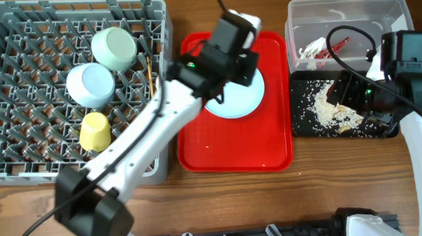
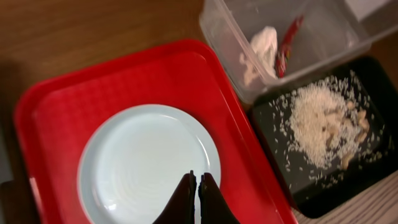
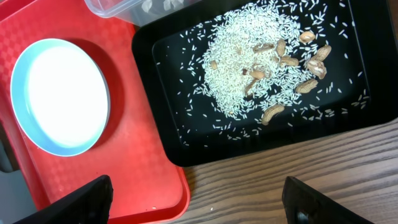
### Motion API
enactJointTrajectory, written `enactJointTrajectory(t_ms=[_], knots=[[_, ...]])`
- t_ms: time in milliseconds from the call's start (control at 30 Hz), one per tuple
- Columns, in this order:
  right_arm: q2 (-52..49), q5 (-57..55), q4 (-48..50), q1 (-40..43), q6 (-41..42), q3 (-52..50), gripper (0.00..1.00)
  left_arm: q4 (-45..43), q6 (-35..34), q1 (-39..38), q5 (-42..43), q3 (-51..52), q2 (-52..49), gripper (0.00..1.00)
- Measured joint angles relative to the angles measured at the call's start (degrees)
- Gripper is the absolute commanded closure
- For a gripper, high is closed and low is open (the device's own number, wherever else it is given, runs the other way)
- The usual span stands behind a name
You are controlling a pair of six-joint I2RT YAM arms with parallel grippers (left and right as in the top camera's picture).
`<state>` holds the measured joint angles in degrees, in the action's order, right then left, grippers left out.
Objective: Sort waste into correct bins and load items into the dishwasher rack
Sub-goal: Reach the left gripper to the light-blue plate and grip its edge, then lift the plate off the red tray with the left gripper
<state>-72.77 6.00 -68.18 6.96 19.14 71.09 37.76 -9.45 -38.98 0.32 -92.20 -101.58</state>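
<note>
The left gripper (image 2: 194, 190) is found with its 2 fingers (image 2: 184, 200) pressed together, empty, over the edge of the white plate (image 2: 140, 162) set on the red tray (image 2: 74, 93), while the right gripper (image 3: 199, 198) is held spread wide, empty, above the rice-strewn black tray (image 3: 166, 102).

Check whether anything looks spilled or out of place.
Nothing stands out: the rice is scattered but inside the black tray, wrapper and scrap are in the clear tub, plate flat on the red tray.

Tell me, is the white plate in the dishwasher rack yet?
No, the plate lies on the red tray, outside the rack.
</note>
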Motion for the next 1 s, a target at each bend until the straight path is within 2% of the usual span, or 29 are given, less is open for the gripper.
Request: enactJointTrajectory(t_ms=[167, 200, 233, 300, 400, 467, 533, 767, 1000], knots=[[0.0, 0.0, 0.0, 0.0, 0.0, 0.0, 0.12, 0.11, -2.23, 6.25, 2.69, -0.02, 4.42, 0.96], [0.0, 0.0, 0.0, 0.0, -0.02, 0.0, 0.12, 0.48, -2.38, 6.73, 3.21, -0.02, 4.66, 0.78], [0.0, 0.0, 0.0, 0.0, 0.0, 0.0, 0.12, 0.83, -2.45, 6.8, 3.72, -0.02, 4.68, 0.71], [0.0, 0.0, 0.0, 0.0, 0.0, 0.0, 0.12, 1.09, -1.9, 6.03, 4.28, -0.02, 4.42, 0.71], [0.0, -0.02, -0.17, 0.0, 0.0, 0.0, 0.11, 1.07, 0.57, 3.34, 4.92, -0.02, 2.05, 0.61], [0.0, -1.55, -1.38, 0.0, 0.59, 0.0, 0.07, 0.87, 2.64, 1.7, 5.14, -0.02, -0.66, 0.61], [0.0, -4.28, -2.6, 0.0, 2.97, 0.0, 0.07, 0.61, 4.24, 0.24, 5.11, 0.0, -3.52, 0.55], [0.0, -7.39, -2.97, 1.9, 8.13, 0.0, 0.03, -0.87, 11.65, -5.38, 2.93, 0.0, -14.58, 0.56], [0.0, -7.58, -3.02, 3.39, 8.52, 0.0, 0.02, -0.9, 14.1, -9.73, -4.09, 0.0, -23.52, 0.61]])
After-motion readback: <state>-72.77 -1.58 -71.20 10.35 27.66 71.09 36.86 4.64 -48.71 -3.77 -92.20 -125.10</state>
